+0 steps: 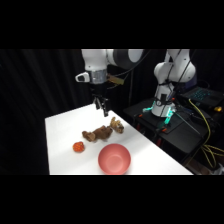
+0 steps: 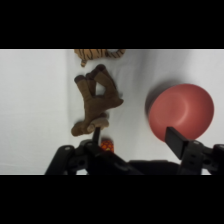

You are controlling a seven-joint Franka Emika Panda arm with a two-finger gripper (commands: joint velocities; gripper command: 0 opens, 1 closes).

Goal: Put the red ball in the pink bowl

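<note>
From the side, the small, bumpy red ball (image 1: 78,146) lies on the white counter (image 1: 60,125) left of the pink bowl (image 1: 114,158), beside a brown plush toy (image 1: 102,132); the end effector (image 1: 102,107) hangs above. From the wrist, the ball (image 2: 106,146) peeks past the linkage, the bowl (image 2: 181,111) sits apart, and the end effector (image 2: 135,137) is released, holding nothing.

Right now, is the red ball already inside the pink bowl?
No. The red ball lies on the white table left of the pink bowl, which is empty.
</note>
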